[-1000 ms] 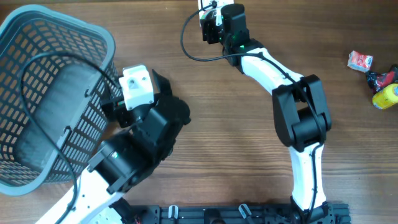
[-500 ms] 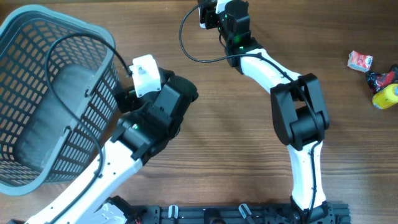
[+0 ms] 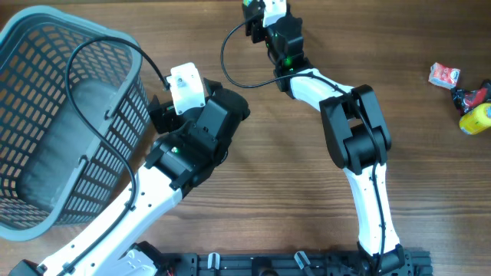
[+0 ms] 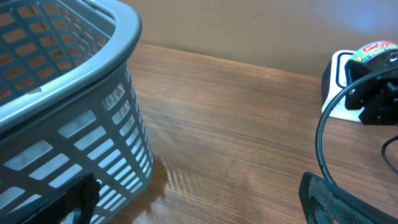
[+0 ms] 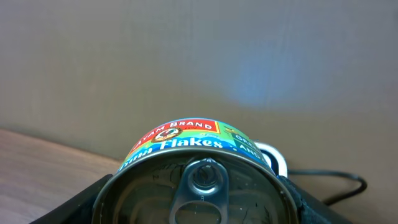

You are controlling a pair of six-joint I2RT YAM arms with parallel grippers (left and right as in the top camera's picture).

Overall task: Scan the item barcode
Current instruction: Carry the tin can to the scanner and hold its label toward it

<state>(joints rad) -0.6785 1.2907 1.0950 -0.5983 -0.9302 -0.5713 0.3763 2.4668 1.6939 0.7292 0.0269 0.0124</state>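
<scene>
Right gripper (image 5: 196,200): clamped on tuna can (image 5: 186,146) | can is held just above scanner (image 4: 339,87), lid toward wrist | left gripper (image 4: 205,200): spread wide, well apart

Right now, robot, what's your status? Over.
Left hand open, empty, beside the basket. Right hand shut on the tuna can, by a white device at the table's far edge. Only its own cable hangs nearby.

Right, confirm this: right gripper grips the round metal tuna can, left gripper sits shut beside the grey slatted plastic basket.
Not shut: the left wrist view shows the left gripper open, beside the grey slatted plastic basket. The right gripper does grip the round metal tuna can.
</scene>
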